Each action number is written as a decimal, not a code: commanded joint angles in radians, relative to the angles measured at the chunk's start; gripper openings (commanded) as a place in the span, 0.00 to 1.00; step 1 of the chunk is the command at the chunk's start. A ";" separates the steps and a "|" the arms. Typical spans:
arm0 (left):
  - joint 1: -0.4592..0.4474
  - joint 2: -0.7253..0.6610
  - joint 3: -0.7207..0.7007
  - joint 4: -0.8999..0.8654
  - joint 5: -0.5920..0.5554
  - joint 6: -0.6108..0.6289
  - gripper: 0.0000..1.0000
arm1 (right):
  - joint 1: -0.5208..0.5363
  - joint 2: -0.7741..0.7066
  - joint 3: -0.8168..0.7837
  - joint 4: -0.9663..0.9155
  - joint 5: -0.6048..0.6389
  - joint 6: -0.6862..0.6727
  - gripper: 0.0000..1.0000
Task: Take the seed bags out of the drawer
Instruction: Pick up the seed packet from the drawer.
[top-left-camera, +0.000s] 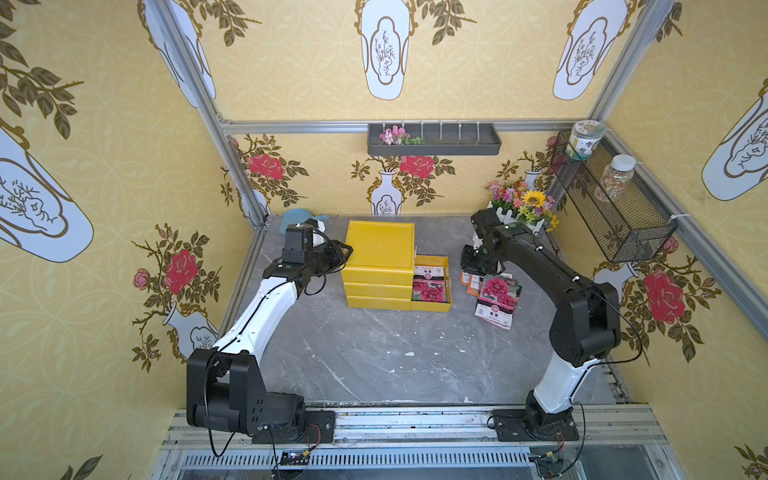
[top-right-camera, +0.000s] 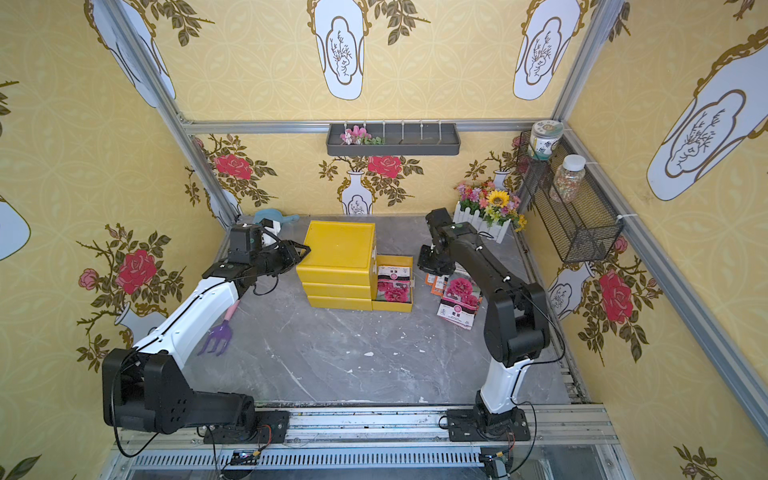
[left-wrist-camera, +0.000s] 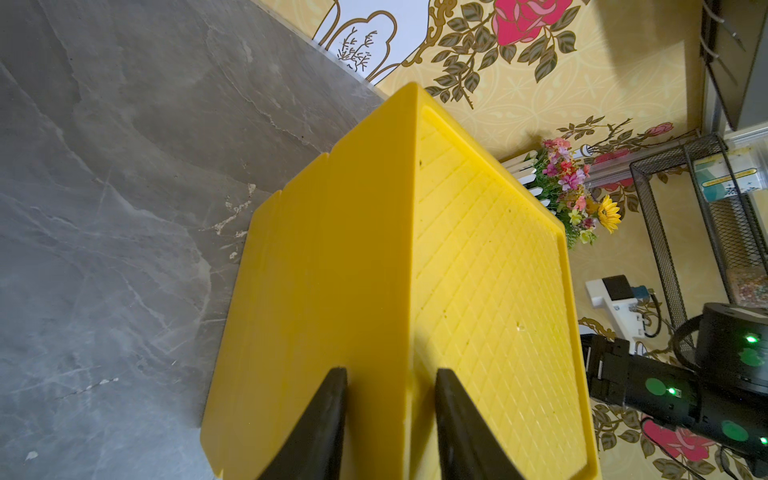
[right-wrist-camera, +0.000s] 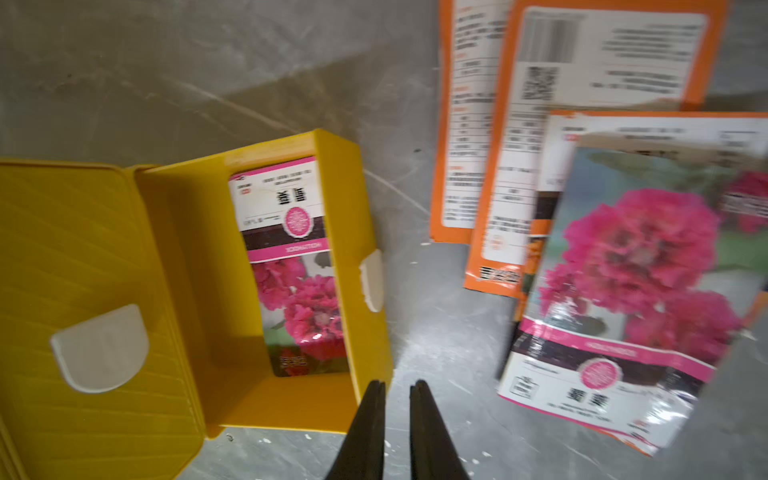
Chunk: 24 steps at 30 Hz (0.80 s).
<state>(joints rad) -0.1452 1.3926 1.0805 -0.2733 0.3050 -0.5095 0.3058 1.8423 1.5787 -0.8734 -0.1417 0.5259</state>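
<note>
A yellow drawer cabinet (top-left-camera: 380, 245) (top-right-camera: 338, 245) stands at the back middle of the table. Its bottom drawer (top-left-camera: 432, 308) (right-wrist-camera: 353, 199) is pulled out to the right, and one pink-flower seed bag (top-left-camera: 430, 286) (right-wrist-camera: 297, 270) lies in it. Several seed bags (top-left-camera: 496, 301) (top-right-camera: 459, 301) (right-wrist-camera: 636, 270) lie overlapped on the table right of the drawer, some with their orange-bordered backs up. My left gripper (left-wrist-camera: 390, 374) (top-left-camera: 347, 251) clamps the cabinet's top left edge. My right gripper (right-wrist-camera: 397, 384) hovers between drawer and pile, all but shut, holding nothing.
A white fence box of flowers (top-left-camera: 521, 205) stands at the back right. A wire basket (top-left-camera: 615, 208) with two jars hangs on the right wall. A purple hand rake (top-right-camera: 220, 332) lies under my left arm, and a blue scoop (top-left-camera: 299, 220) lies behind it.
</note>
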 joint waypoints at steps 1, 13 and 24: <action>-0.002 0.011 -0.014 -0.176 -0.005 0.005 0.39 | 0.062 0.062 0.039 0.041 -0.056 0.045 0.12; -0.002 0.005 -0.018 -0.187 -0.010 0.010 0.39 | 0.142 0.263 0.094 0.111 -0.093 0.099 0.05; 0.001 0.008 -0.009 -0.202 -0.011 0.019 0.39 | 0.159 0.367 0.119 0.137 -0.095 0.107 0.04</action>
<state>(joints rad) -0.1448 1.3891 1.0832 -0.2874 0.3027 -0.5133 0.4576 2.1975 1.6867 -0.7559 -0.2363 0.6270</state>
